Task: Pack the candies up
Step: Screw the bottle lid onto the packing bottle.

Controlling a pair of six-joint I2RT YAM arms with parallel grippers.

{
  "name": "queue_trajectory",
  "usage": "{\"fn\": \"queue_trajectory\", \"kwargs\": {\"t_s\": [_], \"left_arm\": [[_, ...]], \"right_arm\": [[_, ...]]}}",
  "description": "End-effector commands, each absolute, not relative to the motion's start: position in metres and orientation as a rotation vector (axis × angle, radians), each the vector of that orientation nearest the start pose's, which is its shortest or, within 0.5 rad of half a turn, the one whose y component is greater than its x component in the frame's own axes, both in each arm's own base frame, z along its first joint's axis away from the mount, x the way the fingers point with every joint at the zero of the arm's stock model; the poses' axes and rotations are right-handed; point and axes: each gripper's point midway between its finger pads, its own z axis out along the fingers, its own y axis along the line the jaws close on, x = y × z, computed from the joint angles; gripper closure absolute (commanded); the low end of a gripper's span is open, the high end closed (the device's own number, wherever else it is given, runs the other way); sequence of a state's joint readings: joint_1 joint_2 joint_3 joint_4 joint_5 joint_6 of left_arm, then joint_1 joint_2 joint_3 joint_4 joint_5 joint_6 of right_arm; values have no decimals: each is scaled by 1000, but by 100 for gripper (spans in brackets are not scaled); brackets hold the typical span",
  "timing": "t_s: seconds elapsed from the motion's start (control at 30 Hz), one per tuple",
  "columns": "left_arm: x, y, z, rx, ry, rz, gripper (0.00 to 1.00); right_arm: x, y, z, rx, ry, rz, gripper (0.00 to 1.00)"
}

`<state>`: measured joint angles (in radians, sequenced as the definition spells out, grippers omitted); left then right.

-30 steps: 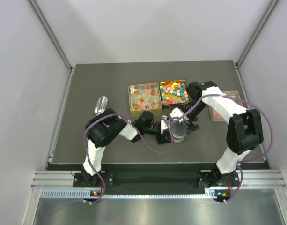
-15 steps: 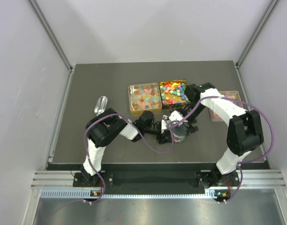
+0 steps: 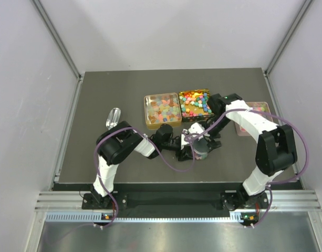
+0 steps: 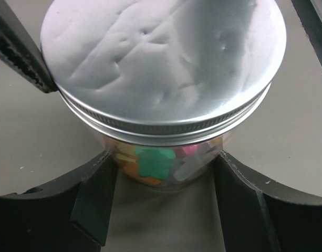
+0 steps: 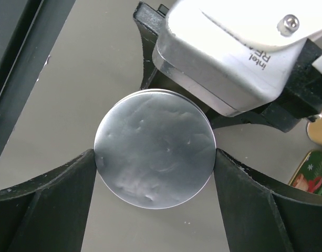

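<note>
A small clear jar (image 3: 201,150) stands at the table's middle. Green, orange and pink candies (image 4: 150,163) show through its glass. A round silver lid (image 4: 161,58) sits on its top. My left gripper (image 4: 163,176) comes in low from the left, shut on the jar's body, and both fingers touch the glass. My right gripper (image 5: 155,157) hangs above the jar pointing down. Its fingertips (image 5: 79,173) press both edges of the lid (image 5: 155,148). More candies fill two gold tins, one pale (image 3: 162,110) and one bright (image 3: 195,103).
A clear plastic scoop (image 3: 113,117) lies at the left behind the left arm. A pink tray (image 3: 253,116) sits at the right, partly hidden by the right arm. The two tins stand just behind the jar.
The right gripper's jaws have narrowed onto the lid's edges, and its forearm has shifted slightly. The left gripper and the jar have stayed put.
</note>
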<state>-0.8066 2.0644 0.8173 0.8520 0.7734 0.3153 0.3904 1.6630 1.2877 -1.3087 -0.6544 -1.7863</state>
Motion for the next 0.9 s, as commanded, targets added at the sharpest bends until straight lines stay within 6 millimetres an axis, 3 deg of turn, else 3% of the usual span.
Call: {"fn": "queue_trajectory", "kwargs": {"t_s": [0.0, 0.17, 0.6, 0.87], "left_arm": [[207, -349, -83, 1583, 1776, -950, 100], [209, -348, -83, 1573, 1789, -940, 100], [209, -347, -84, 1576, 1796, -930, 100], [211, -346, -88, 1573, 1828, -916, 100]], "right_arm": [[199, 158, 95, -2320, 1532, 878, 25], [204, 158, 85, -2236, 1643, 815, 29], [194, 149, 63, -1970, 2063, 788, 31], [190, 148, 60, -1947, 2085, 778, 30]]}}
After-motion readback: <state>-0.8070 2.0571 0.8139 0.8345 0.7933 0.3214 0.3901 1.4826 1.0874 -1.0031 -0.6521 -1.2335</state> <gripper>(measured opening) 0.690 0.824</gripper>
